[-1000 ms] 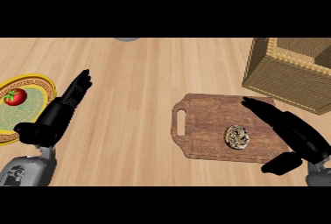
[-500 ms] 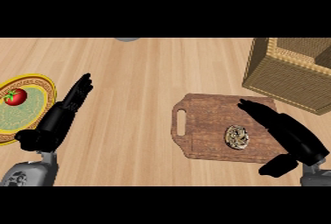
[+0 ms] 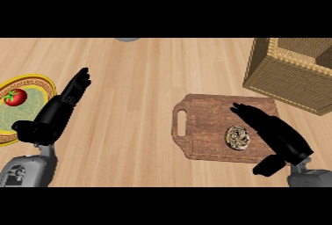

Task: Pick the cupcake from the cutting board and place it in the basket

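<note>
The right hand's fingers (image 3: 250, 115) lie straight and together, holding nothing, stretched over the right part of the cutting board (image 3: 201, 132). Its thumb is spread away toward the view's lower edge. Just left of the right hand (image 3: 282, 138) sits the cupcake (image 3: 237, 137), on the board's lower right area; whether the hand touches it cannot be told. The board is dark brown wood with a slot handle at its left end and lies flat on the pale wood-grain worktop (image 3: 130, 88). Above and to the right of the board stands the woven basket (image 3: 292, 74), apart from it.

At the left, the left hand (image 3: 55, 114) is also open, fingers straight and pointing up the view, resting beside a yellow-rimmed plate (image 3: 32, 81) that carries a tomato (image 3: 14, 97). Grey forearms enter from the lower corners. A small grey object (image 3: 128, 39) shows at the worktop's far edge.
</note>
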Controlling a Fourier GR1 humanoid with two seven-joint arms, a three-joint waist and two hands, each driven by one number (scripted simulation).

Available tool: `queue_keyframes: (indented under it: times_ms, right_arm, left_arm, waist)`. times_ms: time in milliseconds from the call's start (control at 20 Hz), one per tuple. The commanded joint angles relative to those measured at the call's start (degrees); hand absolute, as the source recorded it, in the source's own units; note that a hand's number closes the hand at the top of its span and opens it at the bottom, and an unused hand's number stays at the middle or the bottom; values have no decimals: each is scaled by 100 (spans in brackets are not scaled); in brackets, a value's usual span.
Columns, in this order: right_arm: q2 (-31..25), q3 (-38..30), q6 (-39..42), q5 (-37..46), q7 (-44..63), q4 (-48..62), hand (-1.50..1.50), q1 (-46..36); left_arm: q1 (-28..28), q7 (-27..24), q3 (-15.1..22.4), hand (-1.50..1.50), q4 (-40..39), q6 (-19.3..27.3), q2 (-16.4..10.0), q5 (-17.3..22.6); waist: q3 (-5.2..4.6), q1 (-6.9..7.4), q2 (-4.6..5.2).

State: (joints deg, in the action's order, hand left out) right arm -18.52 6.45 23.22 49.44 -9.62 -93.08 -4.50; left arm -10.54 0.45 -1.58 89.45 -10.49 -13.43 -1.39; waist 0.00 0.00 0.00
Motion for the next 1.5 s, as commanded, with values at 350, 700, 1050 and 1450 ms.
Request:
queue_keyframes:
  times_ms: [350, 700, 1050, 1450]
  right_arm:
    - [307, 153, -336, 706, 15, 601, -150, -33]
    - [486, 55, -553, 872, -160, 1465, -150, -374]
    - [561, 197, -289, 1027, -339, 2165, 150, -813]
    - [542, 367, -776, 1507, -626, 2409, 150, -795]
  left_arm:
    - [-105, 218, -223, 0, 76, -153, 126, -50]
    - [-175, 275, -207, 0, 121, -197, 206, -187]
    - [35, 496, -207, 0, 463, -315, 260, -93]
    - [252, -36, -350, 0, 342, -456, 208, -142]
  waist:
    - [0, -6, 0]
    - [1, 3, 0]
    - [1, 22, 0]
    - [1, 18, 1]
